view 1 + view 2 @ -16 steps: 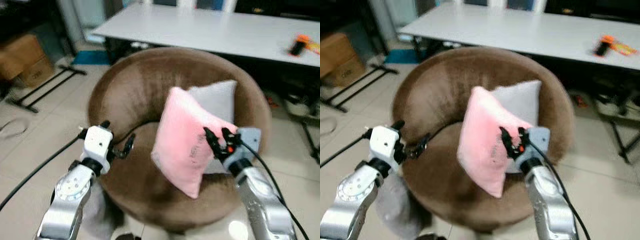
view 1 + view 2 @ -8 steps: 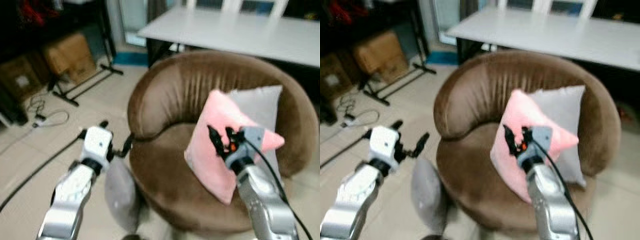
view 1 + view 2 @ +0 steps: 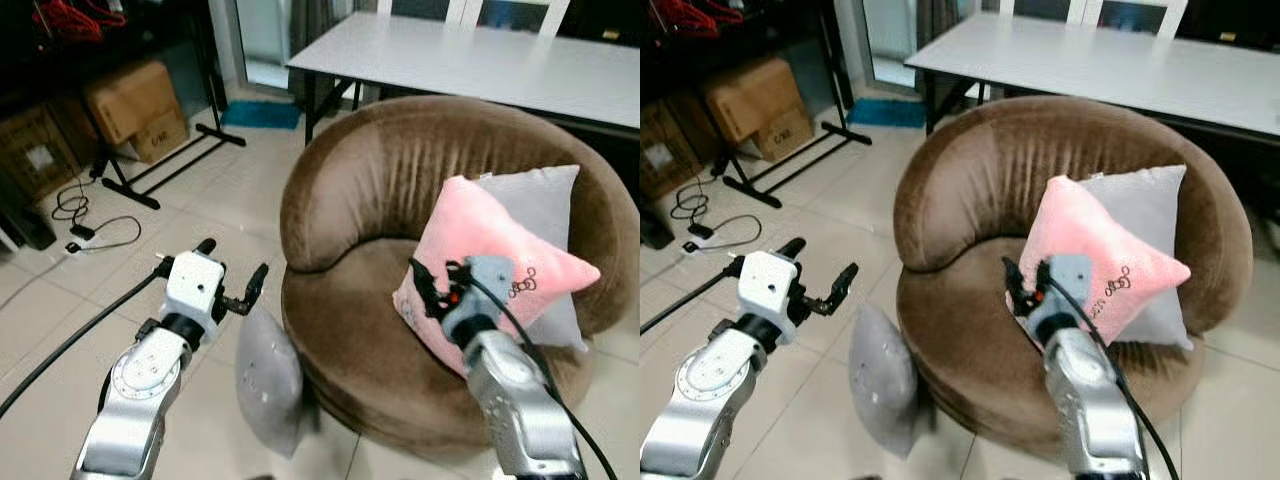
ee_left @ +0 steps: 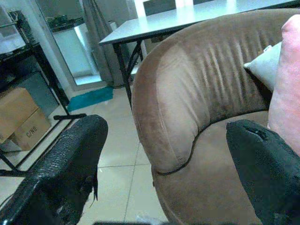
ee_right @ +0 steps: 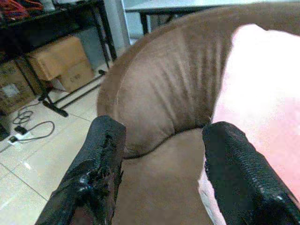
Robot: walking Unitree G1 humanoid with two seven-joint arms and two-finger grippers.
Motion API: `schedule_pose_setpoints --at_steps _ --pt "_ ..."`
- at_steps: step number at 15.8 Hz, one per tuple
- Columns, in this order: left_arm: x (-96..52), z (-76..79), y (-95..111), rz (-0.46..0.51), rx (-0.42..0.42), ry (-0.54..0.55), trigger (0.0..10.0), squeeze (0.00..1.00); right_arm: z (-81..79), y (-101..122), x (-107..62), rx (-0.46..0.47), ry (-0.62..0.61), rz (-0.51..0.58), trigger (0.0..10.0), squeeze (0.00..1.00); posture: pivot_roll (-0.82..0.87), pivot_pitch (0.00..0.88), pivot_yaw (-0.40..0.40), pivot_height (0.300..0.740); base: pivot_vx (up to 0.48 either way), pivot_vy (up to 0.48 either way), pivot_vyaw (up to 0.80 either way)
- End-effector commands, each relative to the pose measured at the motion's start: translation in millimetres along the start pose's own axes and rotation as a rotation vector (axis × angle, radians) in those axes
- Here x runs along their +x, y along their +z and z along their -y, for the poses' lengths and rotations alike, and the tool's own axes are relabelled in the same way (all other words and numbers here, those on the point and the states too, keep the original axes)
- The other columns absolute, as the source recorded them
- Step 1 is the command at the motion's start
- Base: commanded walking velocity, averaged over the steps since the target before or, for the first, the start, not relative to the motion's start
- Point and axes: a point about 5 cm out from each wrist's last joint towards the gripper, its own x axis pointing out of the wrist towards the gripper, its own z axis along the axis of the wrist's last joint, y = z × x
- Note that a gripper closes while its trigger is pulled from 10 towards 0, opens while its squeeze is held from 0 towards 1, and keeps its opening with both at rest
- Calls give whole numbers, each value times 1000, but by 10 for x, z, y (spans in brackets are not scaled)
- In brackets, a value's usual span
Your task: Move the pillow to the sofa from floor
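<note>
Far left, cardboard boxes (image 3: 128,100) sit under a dark rack, with a cable (image 3: 85,215) coiled on the tiled floor (image 3: 200,210). The left gripper (image 3: 232,278) hangs over the floor just beside the sofa's outer wall, its fingers (image 4: 70,164) spread wide and grasping nothing. Below it a grey pillow (image 3: 268,378) stands on edge on the floor, leaning against the base of the round brown sofa (image 3: 370,190). On the sofa seat a pink pillow (image 3: 480,250) is propped upright against a light grey cushion (image 3: 545,205) that rests on the backrest. The right gripper (image 3: 432,288) is at the pink pillow's lower near edge; its fingers (image 5: 239,173) are released and apart, one just beside the pink fabric. Behind the sofa stretches a long white surface (image 3: 480,55).
</note>
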Motion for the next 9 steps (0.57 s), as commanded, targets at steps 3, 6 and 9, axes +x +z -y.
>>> schedule_pose_setpoints --at_steps 3,6,9 --pt "29 -29 -7 -7 27 -21 10000 0 101 -115 167 -93 -56 -74 10000 0 -97 0 46 740 0 0 0" --pt "45 -48 2 -14 55 -57 10000 0 329 -292 481 -323 -87 -269 10000 0 -80 0 56 740 0 0 0" --pt "20 -66 -54 -61 80 -146 10000 0 454 -254 732 -566 -83 -411 10000 0 -53 0 44 740 0 0 0"
